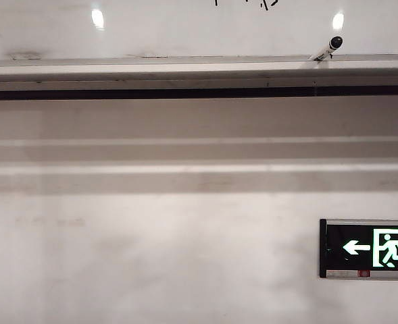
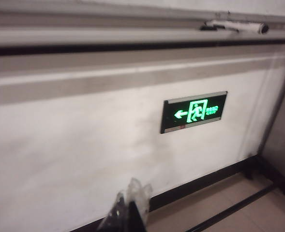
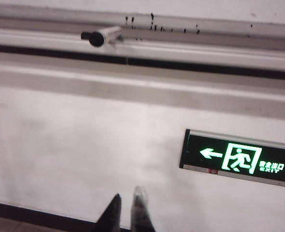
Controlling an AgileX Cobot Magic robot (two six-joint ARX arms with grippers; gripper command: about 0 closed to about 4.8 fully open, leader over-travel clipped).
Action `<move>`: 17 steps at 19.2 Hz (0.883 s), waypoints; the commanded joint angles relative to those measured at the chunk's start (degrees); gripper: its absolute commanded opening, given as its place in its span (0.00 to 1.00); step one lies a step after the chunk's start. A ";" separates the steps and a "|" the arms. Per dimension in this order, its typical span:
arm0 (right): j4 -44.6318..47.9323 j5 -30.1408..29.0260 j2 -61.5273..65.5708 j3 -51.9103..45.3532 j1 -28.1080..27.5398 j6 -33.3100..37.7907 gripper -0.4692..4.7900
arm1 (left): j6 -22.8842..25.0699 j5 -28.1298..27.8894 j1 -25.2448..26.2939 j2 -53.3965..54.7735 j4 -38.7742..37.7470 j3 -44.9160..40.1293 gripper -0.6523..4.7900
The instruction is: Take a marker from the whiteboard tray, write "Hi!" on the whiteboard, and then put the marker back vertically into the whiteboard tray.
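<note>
Two grippers: neither shows in the exterior view; each appears only at the edge of its own wrist view, low and well away from the ledge.
Wall (image 1: 151, 256): one matte grey-white surface below the ledge, crossed by paler horizontal mouldings.
Whiteboard (image 1: 185, 27): one glossy white board above the ledge, reflecting round ceiling lights, with a few small black strokes at the upper edge of the exterior view.
Whiteboard tray (image 1: 151, 69): one long grey-white ledge running across the whole exterior view, a dark band just beneath it.
Exit sign (image 1: 367, 248): one, green on black, arrow and running figure, mounted on the wall well below the tray.
Left gripper (image 2: 127, 212): fingers pointed toward the wall, wrapped in clear crinkled film; they seem to hold nothing, though whether they are parted or pressed together cannot be told.
Right gripper (image 3: 127, 212): two dark fingers aimed at the wall, a slim gap between the tips, nearly closed on nothing.
Marker (image 1: 327, 50): one, white barrel and black cap, resting in the tray toward its right end, tilted, cap end pointing out from the board, free of both grippers.
</note>
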 commanded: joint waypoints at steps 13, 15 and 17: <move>0.61 0.07 -0.09 0.24 0.04 0.17 0.15 | -0.87 14.73 25.86 -0.07 12.59 -5.46 0.11; 0.61 0.07 -0.09 0.24 0.04 0.17 0.15 | -0.90 14.75 29.05 -0.07 12.98 -6.69 0.11; 0.63 0.04 -0.09 0.24 0.04 0.17 0.15 | -0.92 14.88 30.45 -0.07 15.19 -8.79 0.11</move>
